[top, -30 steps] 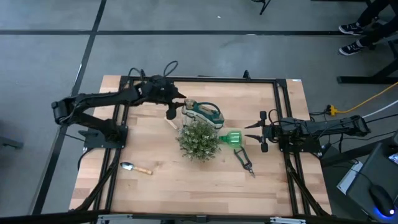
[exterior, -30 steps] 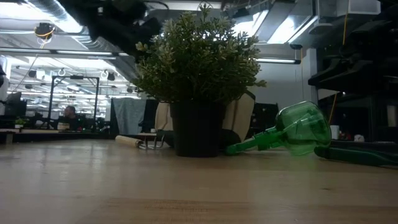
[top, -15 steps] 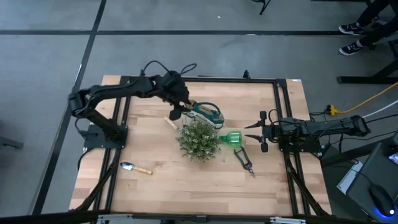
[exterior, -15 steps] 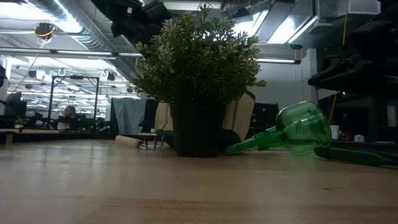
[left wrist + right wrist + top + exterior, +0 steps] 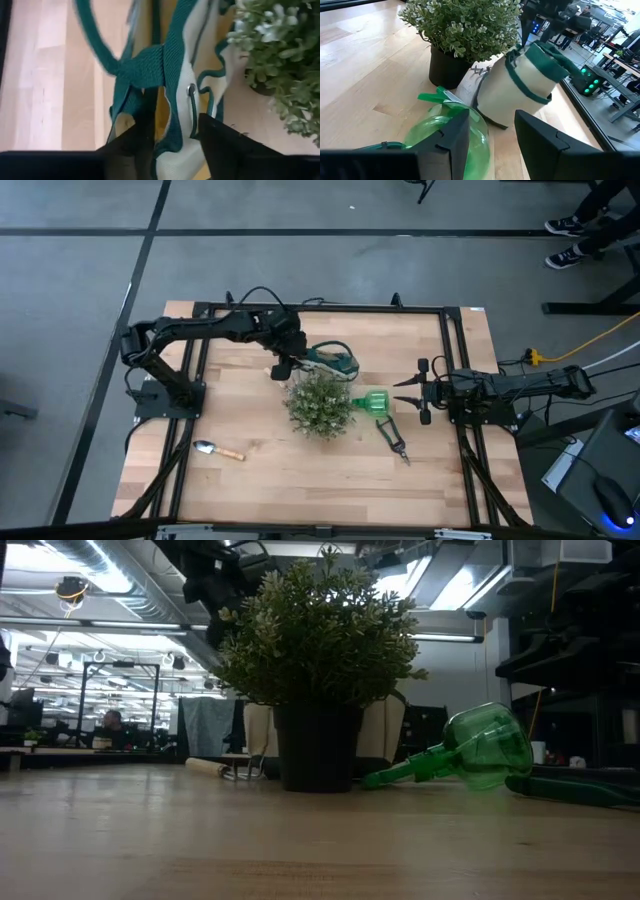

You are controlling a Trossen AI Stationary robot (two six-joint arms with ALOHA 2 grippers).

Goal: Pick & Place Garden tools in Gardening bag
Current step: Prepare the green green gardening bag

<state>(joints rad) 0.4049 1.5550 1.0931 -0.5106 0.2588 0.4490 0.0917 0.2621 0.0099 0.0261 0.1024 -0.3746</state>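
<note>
The cream gardening bag (image 5: 332,361) with green trim stands on the table behind the potted plant (image 5: 320,405). My left gripper (image 5: 172,142) is open over the bag's mouth, at the side toward the table's left. The green plastic tool (image 5: 372,401) and the dark pruning shears (image 5: 394,437) lie right of the plant. The trowel (image 5: 218,449) lies near the front left. The short wooden-handled piece (image 5: 205,767) lies left of the bag. My right gripper (image 5: 410,394) is open and empty right of the green tool. My left gripper has the bag's green-trimmed rim (image 5: 175,137) between its open fingers. One finger (image 5: 131,142) is over the mouth and the other (image 5: 225,145) is outside the cream wall. The fingers slant down from the table's left. The bag stands on the table.
The bushy plant in its dark pot (image 5: 318,745) stands close in front of the bag. Black frame rails (image 5: 455,360) run along the table's edges. Bare wood lies at the front of the table (image 5: 300,480).
My left gripper has come down onto the bag's mouth. The bag's walls now stand a little straighter behind the plant.
</note>
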